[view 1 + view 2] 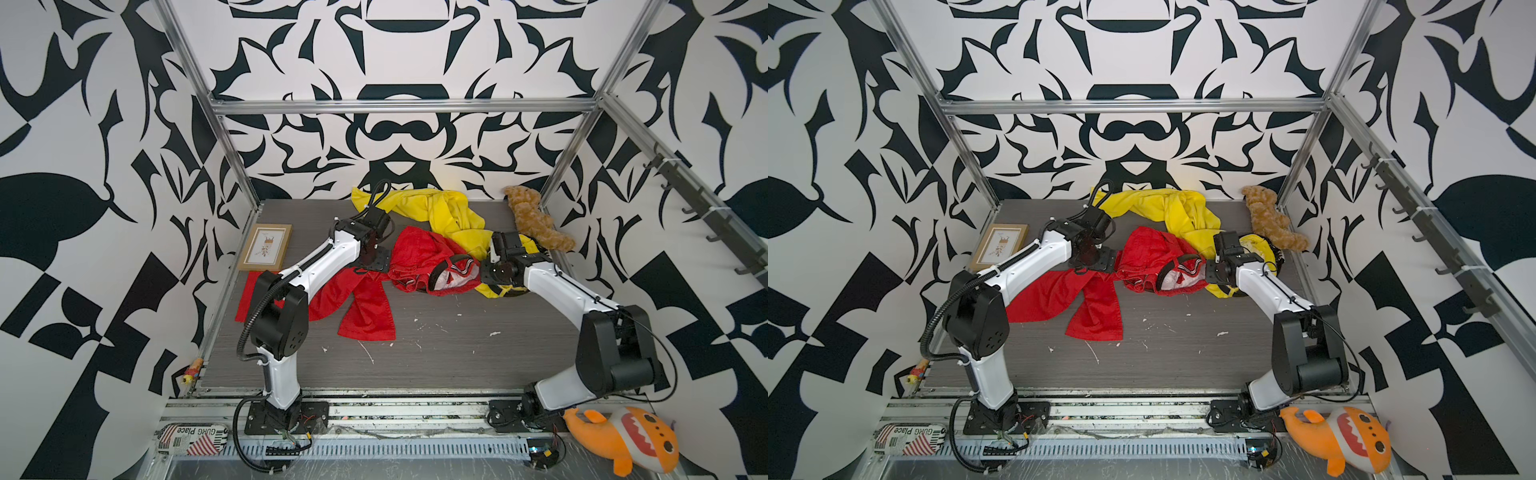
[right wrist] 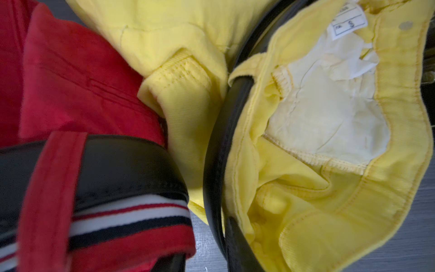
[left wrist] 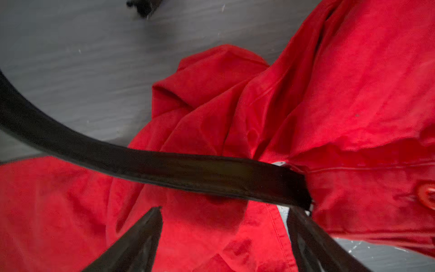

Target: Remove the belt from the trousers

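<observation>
Left gripper [image 3: 224, 210] is wide open with the black belt [image 3: 164, 169] lying loose just beyond it, still threaded through the red trousers [image 3: 329, 94], and I can't tell if the right gripper [image 1: 478, 272] pins anything, so a tug might drag the whole pair along

The left arm [image 1: 316, 259] rises from its base at seven o'clock, folds at the elbow and reaches toward one o'clock. Its wrist bends so that the left gripper [image 3: 224, 212] points down, fingers [image 3: 146, 235] spread wide. The right arm [image 1: 557, 286] rises from five o'clock and stretches low toward ten o'clock. The right gripper [image 1: 485, 270] is at its tip, jaws partly open.
</observation>
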You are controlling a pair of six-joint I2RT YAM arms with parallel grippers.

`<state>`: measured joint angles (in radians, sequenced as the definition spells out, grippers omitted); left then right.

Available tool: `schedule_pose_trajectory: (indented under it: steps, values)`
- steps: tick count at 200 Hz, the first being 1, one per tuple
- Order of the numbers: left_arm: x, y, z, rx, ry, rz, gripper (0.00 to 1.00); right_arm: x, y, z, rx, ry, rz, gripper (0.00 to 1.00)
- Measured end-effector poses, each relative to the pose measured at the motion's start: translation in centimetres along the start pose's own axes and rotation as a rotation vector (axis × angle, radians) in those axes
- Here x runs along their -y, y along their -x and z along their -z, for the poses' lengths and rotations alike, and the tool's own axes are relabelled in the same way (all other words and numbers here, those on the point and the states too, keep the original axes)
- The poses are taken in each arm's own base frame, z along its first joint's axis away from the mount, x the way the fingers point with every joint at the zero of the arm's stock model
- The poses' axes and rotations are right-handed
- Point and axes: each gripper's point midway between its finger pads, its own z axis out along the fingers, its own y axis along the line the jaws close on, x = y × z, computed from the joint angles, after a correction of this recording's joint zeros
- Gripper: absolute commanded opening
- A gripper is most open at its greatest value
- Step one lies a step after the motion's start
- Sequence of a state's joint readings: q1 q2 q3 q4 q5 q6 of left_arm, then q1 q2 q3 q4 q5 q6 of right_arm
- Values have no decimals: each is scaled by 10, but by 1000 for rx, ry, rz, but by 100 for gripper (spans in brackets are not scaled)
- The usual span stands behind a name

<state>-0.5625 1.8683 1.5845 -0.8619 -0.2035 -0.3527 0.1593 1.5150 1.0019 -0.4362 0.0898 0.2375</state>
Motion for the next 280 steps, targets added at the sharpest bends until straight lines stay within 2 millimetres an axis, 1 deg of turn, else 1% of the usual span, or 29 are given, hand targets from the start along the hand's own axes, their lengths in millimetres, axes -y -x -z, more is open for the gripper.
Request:
schedule_pose_trajectory:
  steps: [16, 52, 54, 57, 95, 123, 133, 145, 161, 166, 172, 180, 200, 210, 227, 236, 246, 258, 269, 280]
  values:
    - [-3, -1, -6, -3, -6, 50, 86, 0, 0, 0, 0, 1, -1, 31]
    - [-11, 12, -13, 39, -34, 174, 86, -1, 1, -1, 4, 4, -1, 31]
    - [-11, 13, -14, 42, -35, 178, 83, -1, 1, -1, 4, 4, -1, 31]
    - [-13, 14, -14, 46, -35, 189, 81, -1, 0, -1, 4, 4, -1, 31]
    - [-27, 33, -16, 95, -34, 265, 72, -1, 1, -1, 4, 5, -1, 31]
    - [-31, 40, -29, 100, -15, 280, 65, -1, 1, -1, 4, 6, -1, 32]
    - [-32, 40, -37, 90, -3, 276, 58, -1, 1, -1, 5, 7, -1, 32]
    - [-33, 40, -45, 77, 7, 277, 43, -1, 1, -1, 6, 8, -1, 32]
    - [-35, 42, -55, 68, 21, 262, 14, -1, 2, -1, 8, 9, -1, 32]
    - [-36, 42, -56, 67, 25, 266, 7, -2, 2, -1, 8, 9, -1, 32]
    - [-37, 42, -57, 68, 28, 271, 0, -2, 2, -1, 8, 11, -1, 32]
    - [-39, 43, -56, 71, 33, 263, 0, -3, 2, -1, 8, 15, -1, 33]
    - [-44, 51, -44, 102, 37, 244, 0, -3, 2, -1, 7, 18, 4, 35]
    - [-50, 57, -32, 126, 37, 236, 0, -4, 1, -1, 6, 23, 10, 35]
    - [-65, 77, -3, 192, 36, 219, 0, -9, 1, 0, 4, 39, 26, 36]
    - [-74, 90, 17, 240, 35, 216, 0, -13, 1, 0, 7, 50, 34, 36]
    - [-88, 104, 40, 296, 40, 208, 0, -16, 3, 0, 14, 63, 40, 36]
    - [-108, 114, 64, 341, 55, 209, 0, -19, 4, 1, 20, 77, 46, 36]
    - [-128, 121, 81, 375, 75, 217, 0, -20, 5, 1, 25, 80, 49, 36]
    - [-151, 125, 93, 395, 105, 231, 0, -21, 6, 1, 26, 82, 50, 37]
